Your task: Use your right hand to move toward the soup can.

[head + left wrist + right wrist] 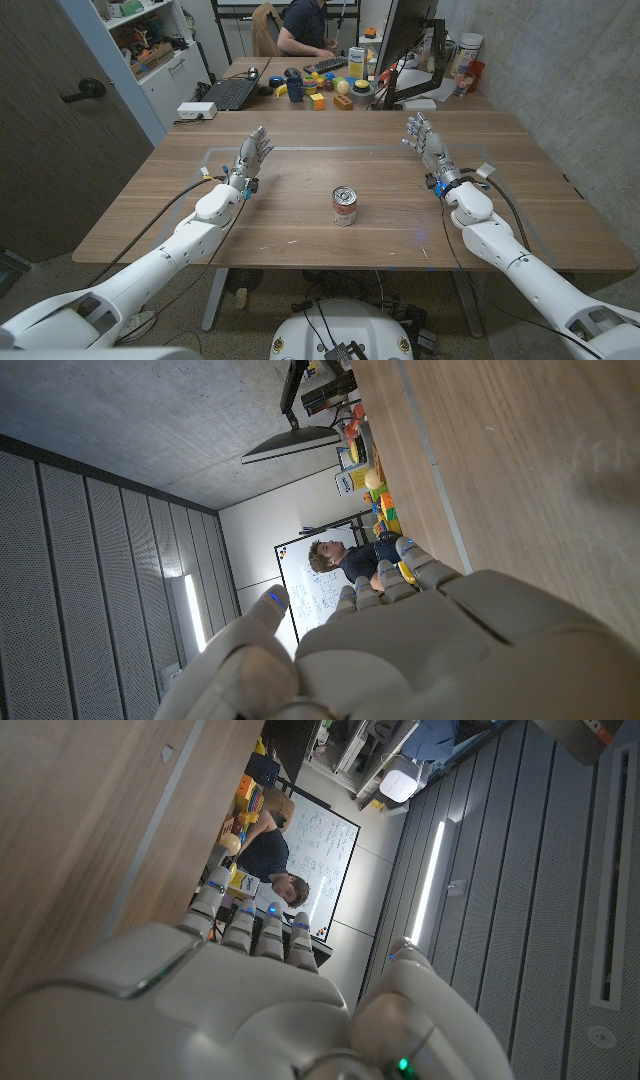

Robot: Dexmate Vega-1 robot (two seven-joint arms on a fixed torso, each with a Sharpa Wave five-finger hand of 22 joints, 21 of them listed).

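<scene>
One soup can [344, 206] stands upright near the middle of the wooden surface [300, 235], its round lid facing up and its red-and-white label toward the front edge. It lies between the two arms, touching neither. The right hand [426, 140] is raised over the far right part of the surface, well apart from the can, with its fingers [415, 127] spread and extended away from the robot; it holds nothing. The left hand [252, 154] mirrors it over the far left part, fingers apart and likewise holding nothing. Black cables run along both white forearms. In the right wrist view, the palm of the right hand [250, 990] occupies the lower part, its fingertips [240, 915] reaching toward a distant whiteboard [325, 870]. In the left wrist view, the palm of the left hand [400, 650] appears the same way. Beyond the surface stands a second table carrying a laptop [228, 93], a monitor [408, 40] and a cluster of colourful small objects [325, 88]. A seated person [305, 28] in dark clothing is at that table's far end. A white shelf unit [150, 45] stands at far left.
</scene>
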